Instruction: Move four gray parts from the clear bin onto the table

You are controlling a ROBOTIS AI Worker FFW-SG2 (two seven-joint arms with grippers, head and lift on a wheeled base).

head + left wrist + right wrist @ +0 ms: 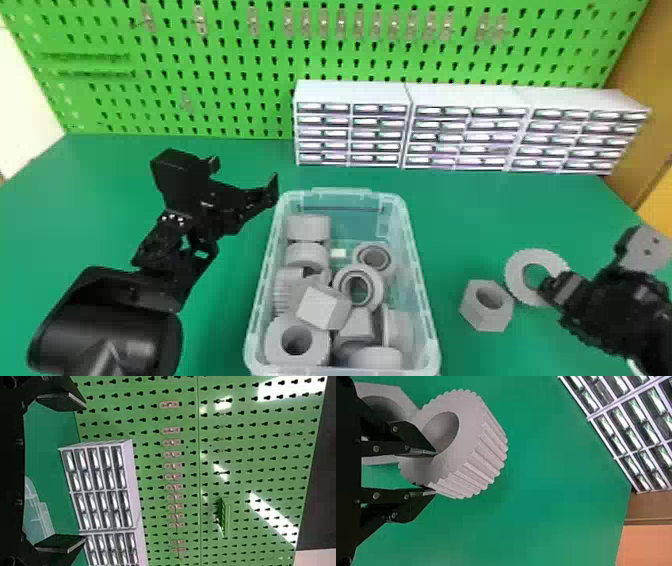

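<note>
The clear bin holds several gray parts, including a round ringed part and a block-like part. To its right, a gray hex nut lies on the green table. Beside the nut is a ridged gray gear, with my right gripper on its wall. In the right wrist view, my right gripper pinches the gear, one finger at its hole and the other at its outer edge. My left gripper stands open left of the bin's far end; in its wrist view, the left gripper has nothing between its fingers.
White drawer cabinets line the back of the table, right of centre. Behind them rises a green pegboard with small hooks. The hex nut lies close behind the gear in the right wrist view.
</note>
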